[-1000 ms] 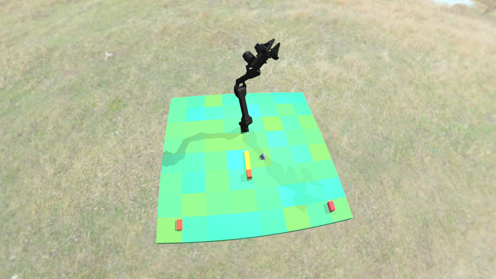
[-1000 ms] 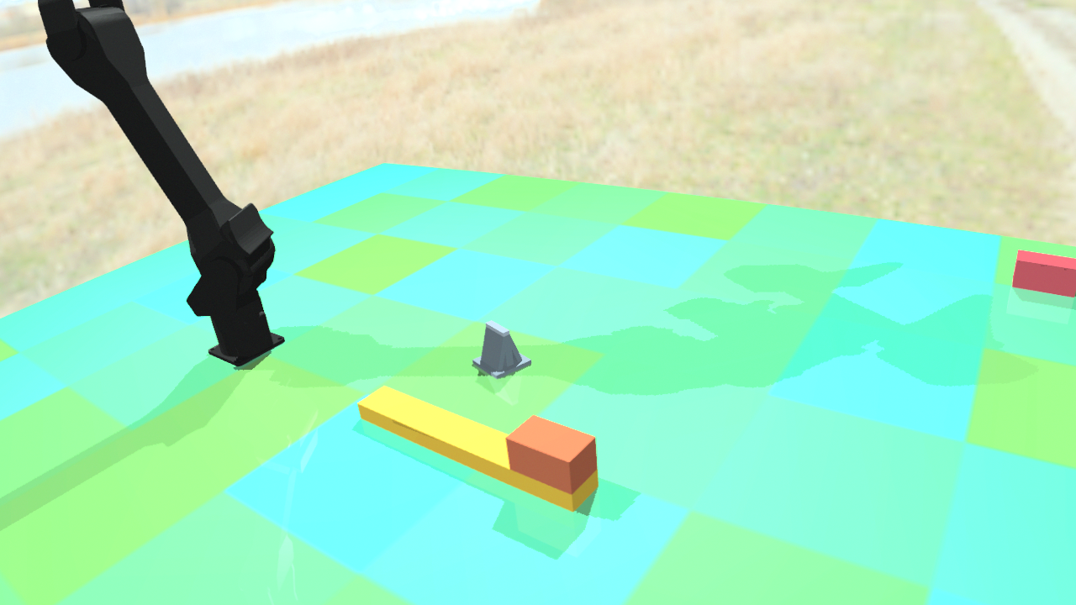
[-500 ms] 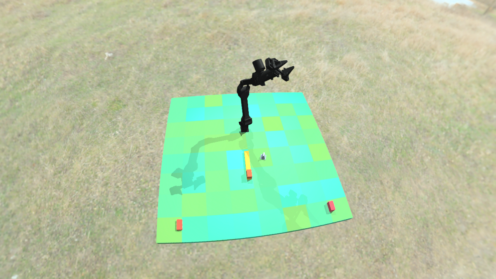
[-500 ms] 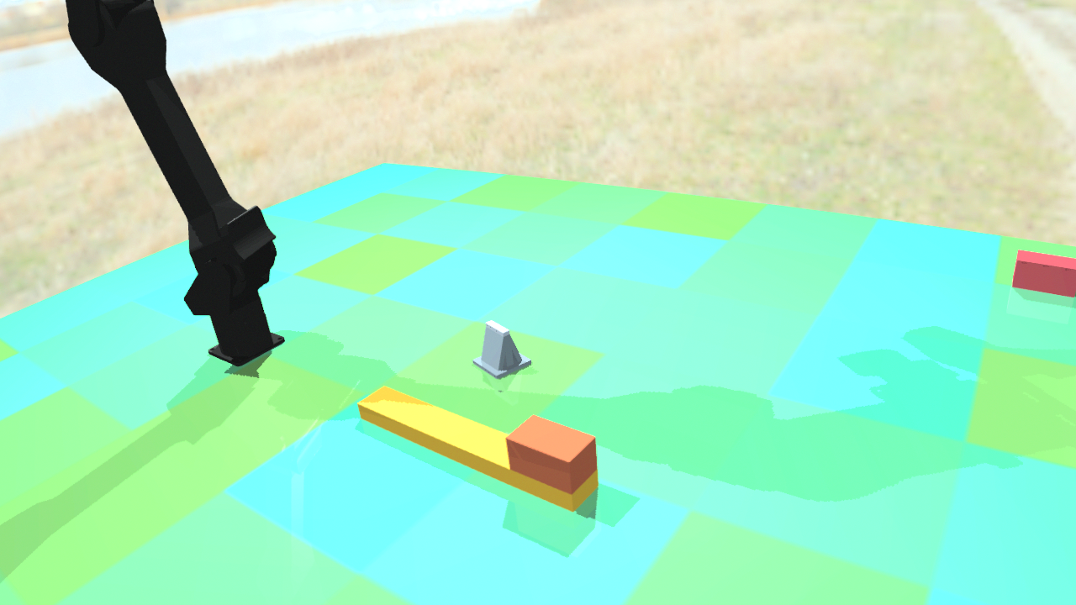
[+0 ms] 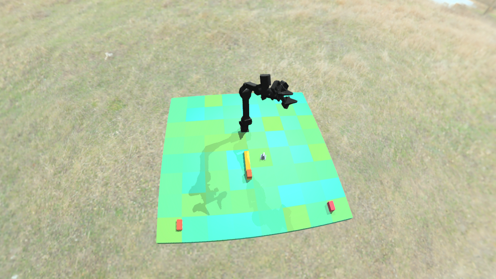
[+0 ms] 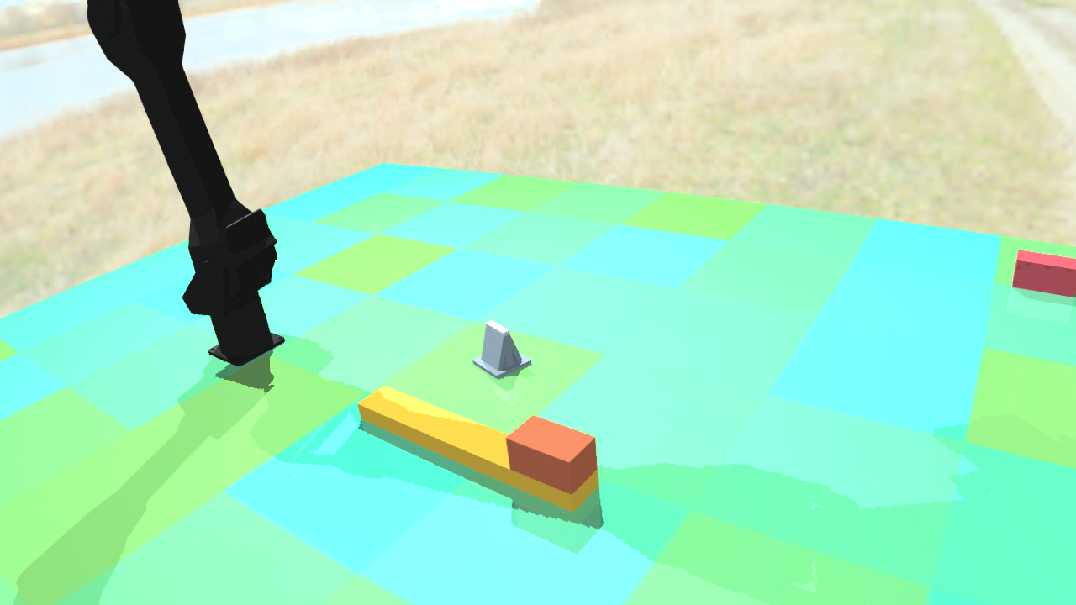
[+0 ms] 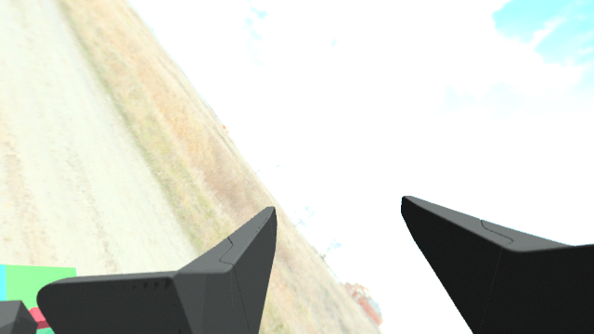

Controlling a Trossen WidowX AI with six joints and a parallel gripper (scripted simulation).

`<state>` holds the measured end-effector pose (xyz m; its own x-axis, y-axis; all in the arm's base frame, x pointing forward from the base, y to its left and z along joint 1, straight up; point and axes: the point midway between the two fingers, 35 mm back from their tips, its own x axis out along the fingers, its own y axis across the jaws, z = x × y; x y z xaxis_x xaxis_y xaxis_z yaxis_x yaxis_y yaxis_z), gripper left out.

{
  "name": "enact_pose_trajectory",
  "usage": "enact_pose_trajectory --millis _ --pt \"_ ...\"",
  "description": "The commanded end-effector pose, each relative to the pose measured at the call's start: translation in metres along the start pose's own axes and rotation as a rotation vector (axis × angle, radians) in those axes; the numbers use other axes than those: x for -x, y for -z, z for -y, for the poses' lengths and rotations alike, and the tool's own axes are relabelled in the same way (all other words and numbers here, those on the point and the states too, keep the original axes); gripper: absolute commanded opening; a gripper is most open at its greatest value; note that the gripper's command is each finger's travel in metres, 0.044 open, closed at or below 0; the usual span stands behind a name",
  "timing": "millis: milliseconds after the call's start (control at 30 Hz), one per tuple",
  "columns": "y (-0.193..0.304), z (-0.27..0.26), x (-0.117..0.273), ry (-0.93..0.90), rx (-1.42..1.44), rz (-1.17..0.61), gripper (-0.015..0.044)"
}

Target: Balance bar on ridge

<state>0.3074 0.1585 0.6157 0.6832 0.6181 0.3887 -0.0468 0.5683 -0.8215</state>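
The yellow bar (image 5: 247, 159) (image 6: 429, 430) lies flat on the table (image 5: 169, 204) (image 6: 699, 376), with an orange block (image 5: 248, 173) (image 6: 552, 439) on top of one end. The grey ridge (image 5: 263, 155) (image 6: 496, 349) stands upright on its small base beside the bar, a short gap away, with nothing on it. My gripper (image 5: 294, 97) (image 7: 337, 209) is open and empty. It is high in the air, far above the table and away from the bar, with its fingers pointing outward towards the right in the top view. The exterior view does not show it.
A red block (image 5: 331, 205) (image 6: 1046, 275) (image 7: 39, 316) lies near the front right corner of the table in the top view. An orange-red block (image 5: 179, 224) lies near the front left corner. The arm's base stands behind the bar and ridge.
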Motion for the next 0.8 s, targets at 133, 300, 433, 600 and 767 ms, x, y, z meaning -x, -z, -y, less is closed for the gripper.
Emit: enact_pose_trajectory --millis 133,300,433,600,767 --pt "0.078 -0.045 -0.006 -0.155 0.154 -0.218 0.0315" --pt "0.114 -0.068 -0.002 -0.261 0.260 -0.308 0.0315" --pt "0.142 -0.087 0.005 -0.355 0.342 -0.370 0.0315" --pt "0.173 -0.109 0.017 -0.483 0.439 -0.428 0.0315" --pt "0.201 -0.131 0.032 -0.621 0.529 -0.467 0.0315"
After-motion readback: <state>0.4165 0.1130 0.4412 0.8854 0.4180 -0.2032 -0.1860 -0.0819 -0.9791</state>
